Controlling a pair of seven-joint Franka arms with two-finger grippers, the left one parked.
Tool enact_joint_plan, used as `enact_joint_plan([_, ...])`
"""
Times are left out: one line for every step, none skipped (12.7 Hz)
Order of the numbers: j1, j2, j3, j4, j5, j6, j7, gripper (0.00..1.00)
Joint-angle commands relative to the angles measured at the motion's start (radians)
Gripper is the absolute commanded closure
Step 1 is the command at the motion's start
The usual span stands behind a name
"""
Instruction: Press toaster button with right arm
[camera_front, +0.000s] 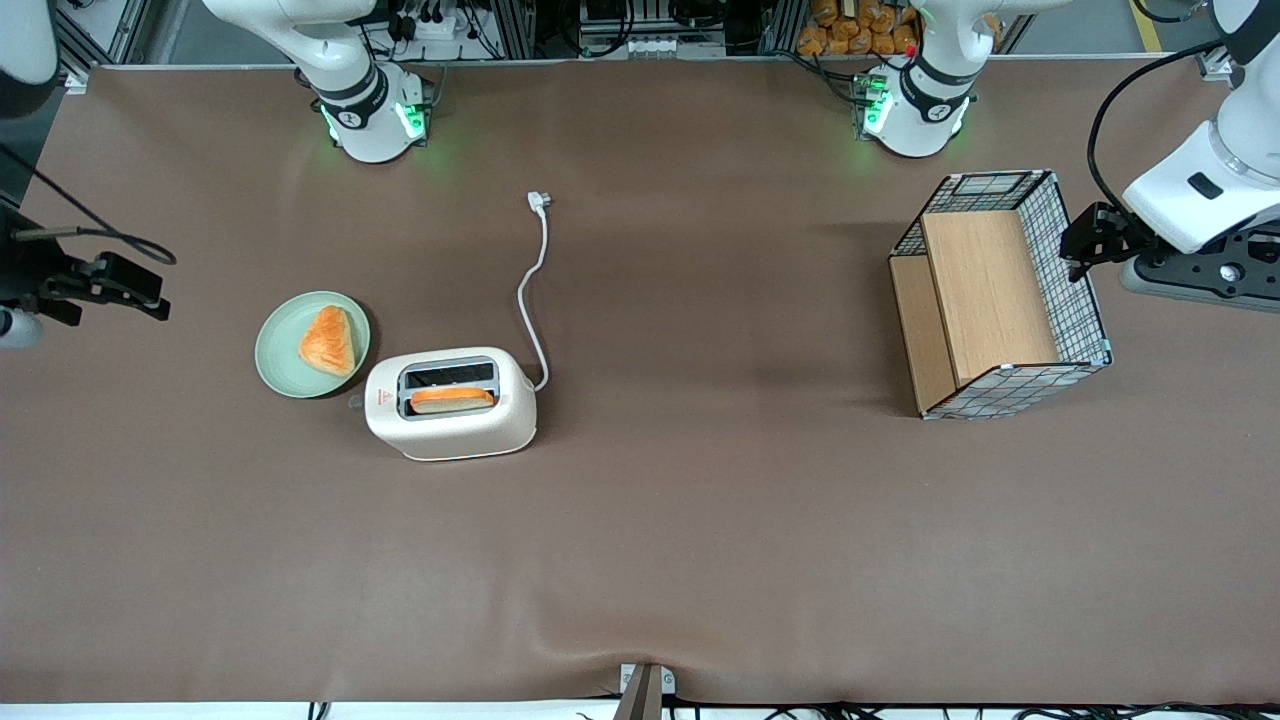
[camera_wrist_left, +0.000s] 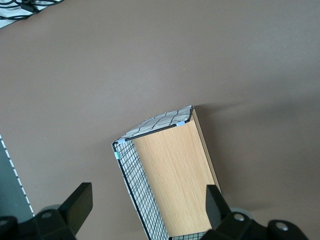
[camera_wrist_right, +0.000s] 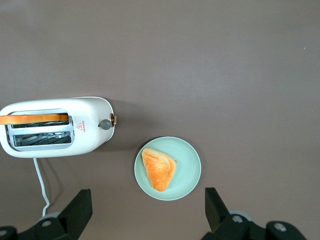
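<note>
The cream-white toaster (camera_front: 450, 405) stands on the brown table with a toast slice (camera_front: 452, 399) in the slot nearer the front camera. Its small grey button (camera_front: 355, 403) sticks out of the short end that faces the plate. In the right wrist view the toaster (camera_wrist_right: 55, 127) and its button (camera_wrist_right: 105, 124) show clearly. The right arm's gripper (camera_front: 150, 290) hovers at the working arm's end of the table, well apart from the toaster. In the wrist view the gripper (camera_wrist_right: 147, 202) is open and empty, with its black fingers (camera_wrist_right: 80, 205) wide apart above the table beside the plate.
A pale green plate (camera_front: 280, 360) with a golden pastry (camera_front: 328, 340) lies beside the toaster's button end; it also shows in the wrist view (camera_wrist_right: 187, 175). The white power cord (camera_front: 535, 300) runs away from the front camera. A wire basket (camera_front: 1085, 300) holding a wooden board lies toward the parked arm's end.
</note>
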Motion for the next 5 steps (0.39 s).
enact_joint_plan([-0.001,-0.055,-0.001,-0.074,-0.027,0.036,0.018,0.00])
enact_joint_plan([-0.003,-0.055,-0.001,-0.068,-0.023,0.030,0.014,0.00])
enact_joint_plan([-0.003,-0.055,-0.001,-0.052,-0.015,0.013,0.014,0.00])
enact_joint_plan([0.002,-0.051,-0.001,-0.040,-0.015,0.001,0.015,0.00])
enact_joint_plan([0.003,-0.051,0.001,-0.037,-0.015,-0.002,0.012,0.00])
